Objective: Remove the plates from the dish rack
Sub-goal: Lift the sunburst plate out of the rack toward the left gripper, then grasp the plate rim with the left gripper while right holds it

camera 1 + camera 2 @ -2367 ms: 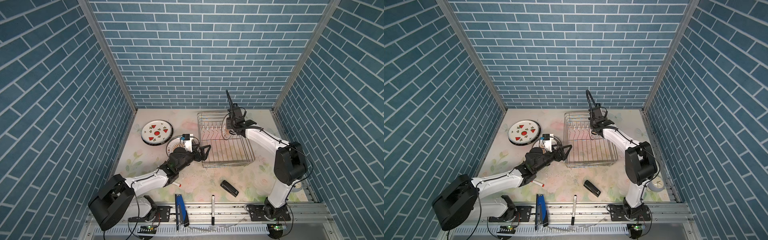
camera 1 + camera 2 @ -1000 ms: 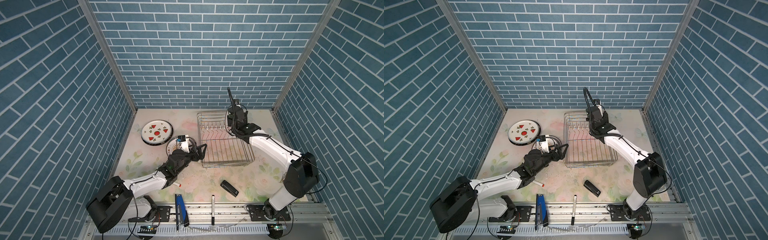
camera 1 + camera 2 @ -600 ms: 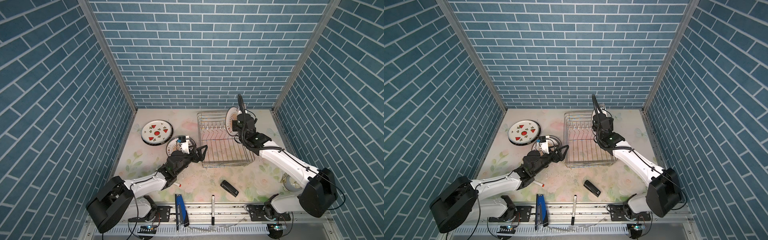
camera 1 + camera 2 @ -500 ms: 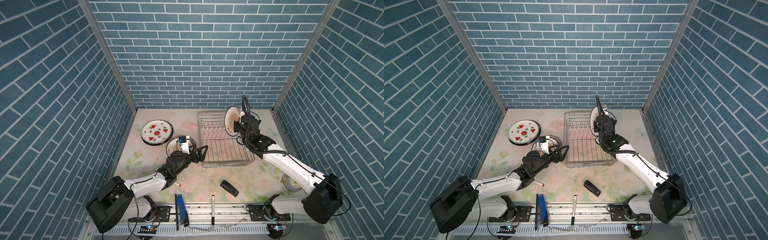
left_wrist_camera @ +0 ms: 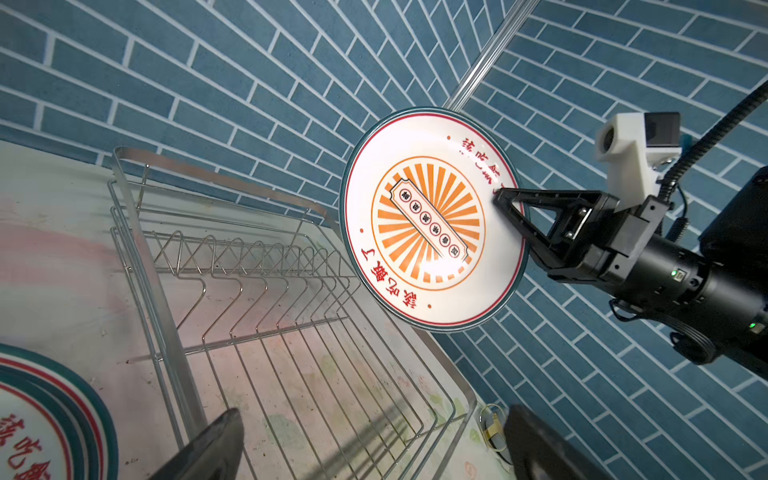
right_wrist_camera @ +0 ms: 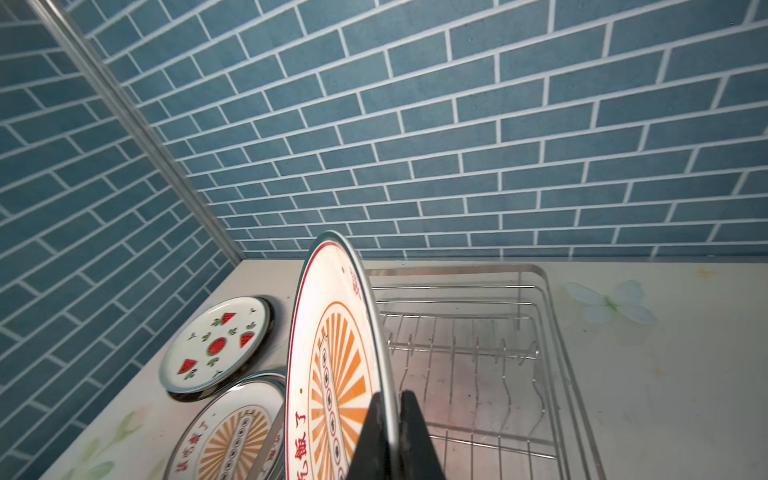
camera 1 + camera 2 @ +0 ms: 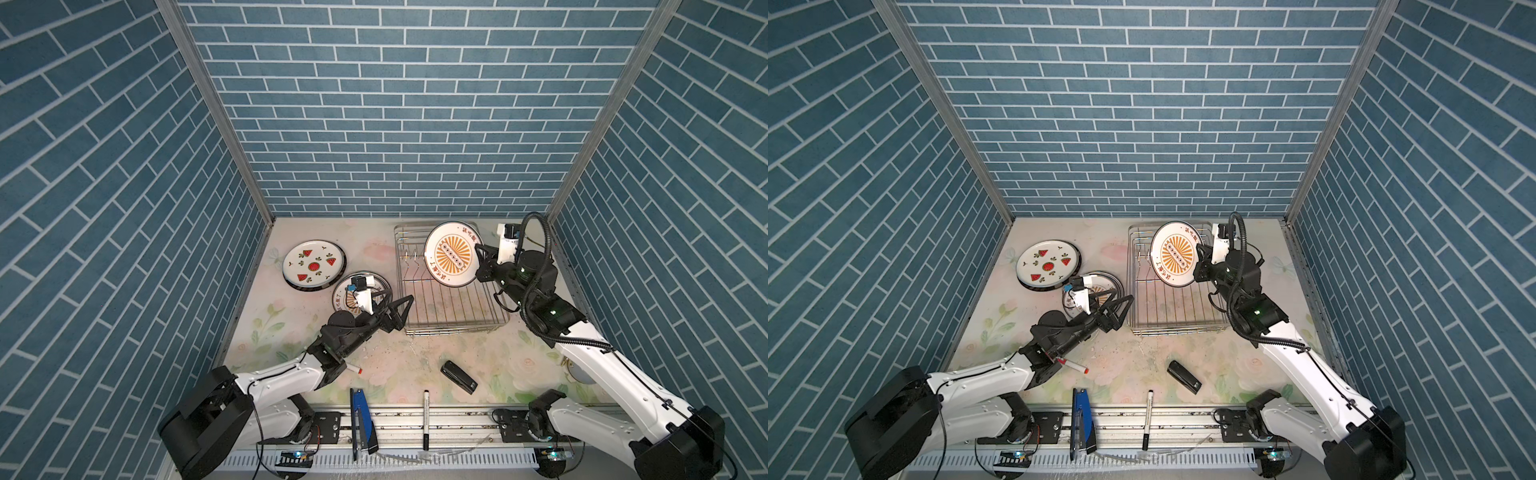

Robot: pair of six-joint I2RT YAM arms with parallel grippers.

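Near edge of the table [image 7: 399, 357]: blue tool [image 7: 360, 419], black pen [image 7: 425, 413], black stapler-like block [image 7: 459, 377], red-capped marker [image 7: 354, 368] by the left arm. None of it is in play.

Left fingers [image 5: 208, 449]: spread wide, empty, held well above the table at the near-left corner of the dish rack [image 7: 453, 330], just right of the sunburst stack [image 6: 232, 436].

Unloaded so far, left of the rack on the table: that sunburst stack, then farther left the watermelon stack [image 7: 313, 265], both lying flat and face up. Several rims show in each, but I can't count them.

Rack: right of centre towards the far wall. The prongs are bare in both wrist views and I see no plate standing in it.

Right fingers [image 6: 415, 440]: pinched narrow on the rim of one sunburst plate [image 7: 452, 259], one finger on the face and one behind. The plate hangs on edge above the far part of the rack, clear of the wires, with its printed face turned left.

My read: this is the last plate, so the job is nearly done. Left to do: carry it left over the rack wall, tip it flat, set it on the sunburst stack and let go.
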